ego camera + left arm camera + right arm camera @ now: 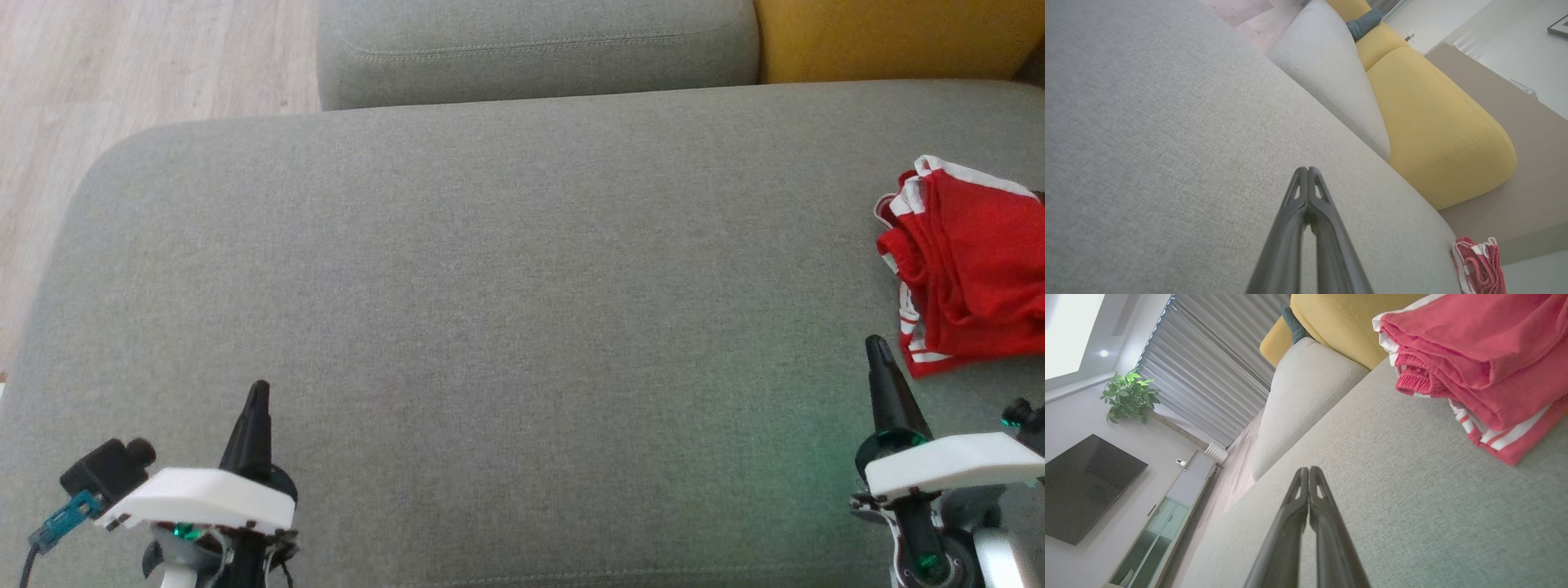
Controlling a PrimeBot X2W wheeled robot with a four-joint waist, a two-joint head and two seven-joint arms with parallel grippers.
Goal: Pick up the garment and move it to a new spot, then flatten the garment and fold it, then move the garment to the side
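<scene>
Head view: the red garment (971, 269) with white stripes lies in a layered bundle at the right edge of the frame, on the grey sofa seat (490, 286) — nothing holds it. The left end effector (258, 390) sits at the lower left, fingers pressed together and empty, well apart from the garment. The right end effector (875, 345), lower right, is likewise closed on nothing (tip near the garment's lower corner, not touching). A yellow cushion (890, 37) occupies the upper right
</scene>
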